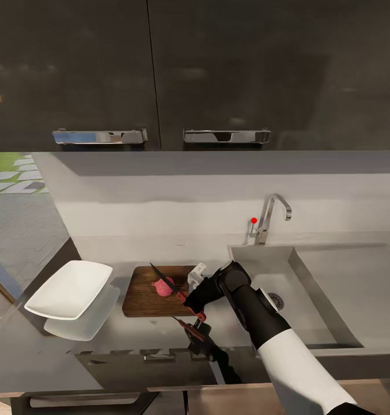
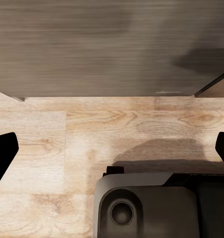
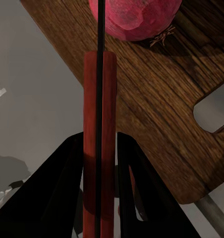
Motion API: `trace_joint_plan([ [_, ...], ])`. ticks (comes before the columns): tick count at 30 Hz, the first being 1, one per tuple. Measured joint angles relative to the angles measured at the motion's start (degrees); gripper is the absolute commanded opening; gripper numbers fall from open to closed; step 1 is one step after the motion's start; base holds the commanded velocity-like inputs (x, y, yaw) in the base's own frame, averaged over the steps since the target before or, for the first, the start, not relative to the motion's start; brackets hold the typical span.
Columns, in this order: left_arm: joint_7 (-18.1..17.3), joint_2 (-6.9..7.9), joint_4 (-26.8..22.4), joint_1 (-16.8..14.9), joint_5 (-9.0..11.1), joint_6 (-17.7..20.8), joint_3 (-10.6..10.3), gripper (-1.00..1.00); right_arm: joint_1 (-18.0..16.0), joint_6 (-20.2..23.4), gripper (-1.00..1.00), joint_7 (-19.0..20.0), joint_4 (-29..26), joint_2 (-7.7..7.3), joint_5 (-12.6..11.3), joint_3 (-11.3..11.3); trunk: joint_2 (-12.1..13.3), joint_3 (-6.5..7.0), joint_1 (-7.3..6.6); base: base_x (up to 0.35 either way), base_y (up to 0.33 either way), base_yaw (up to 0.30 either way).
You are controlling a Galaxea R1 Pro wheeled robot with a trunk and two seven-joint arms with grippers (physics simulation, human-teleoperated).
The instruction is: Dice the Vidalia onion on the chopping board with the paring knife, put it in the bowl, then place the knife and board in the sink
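The pinkish-red Vidalia onion (image 1: 163, 286) (image 3: 134, 17) lies whole on the brown chopping board (image 1: 154, 291) (image 3: 166, 99). My right gripper (image 1: 193, 300) (image 3: 99, 163) is shut on the red handle of the paring knife (image 1: 170, 286) (image 3: 98, 139). The dark blade runs up across the onion, its tip beyond it. The white bowl (image 1: 69, 288) stands on the glossy countertop (image 1: 33, 351) left of the board. The grey sink (image 1: 310, 288) with its tap (image 1: 269, 219) lies to the right. In the left wrist view the left gripper's (image 2: 112, 151) dark fingertips (image 2: 3, 148) stand wide apart over a wooden floor.
Dark upper cabinets with chrome handles (image 1: 99, 136) hang above the white backsplash. The countertop's pale front edge (image 1: 160, 383) runs below the board. The left wrist view has a grey cabinet front and part of the robot's base (image 2: 151, 206) over pale wood flooring.
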Motion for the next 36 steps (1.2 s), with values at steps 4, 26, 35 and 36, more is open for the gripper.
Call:
trace_joint_plan([
  [4, 0.0, 0.00, 0.0, 0.0, 0.0, 0.0, 0.0, 1.00, 0.0, 0.0, -1.00, 0.0, 0.0, 0.00, 0.0, 0.0, 0.0, 0.00, 0.00, 0.000, 0.000, 0.000],
  [26, 0.0, 0.00, 0.0, 0.0, 0.0, 0.0, 0.0, 1.00, 0.0, 0.2, -1.00, -0.1, 0.0, 0.00, 0.1, -0.1, 0.0, 0.00, 0.00, 0.000, 0.000, 0.000],
  [35, 0.0, 0.01, 0.0, 0.0, 0.0, 0.0, 0.0, 1.00, 0.0, 0.3, -1.00, -0.3, 0.1, 0.00, 0.1, -0.2, 0.0, 0.00, 0.00, 0.000, 0.000, 0.000],
  [36, 0.0, 0.01, 0.0, 0.0, 0.0, 0.0, 0.0, 1.00, 0.0, 0.3, -1.00, -0.3, 0.1, 0.00, 0.1, -0.2, 0.0, 0.00, 0.00, 0.000, 0.000, 0.000],
])
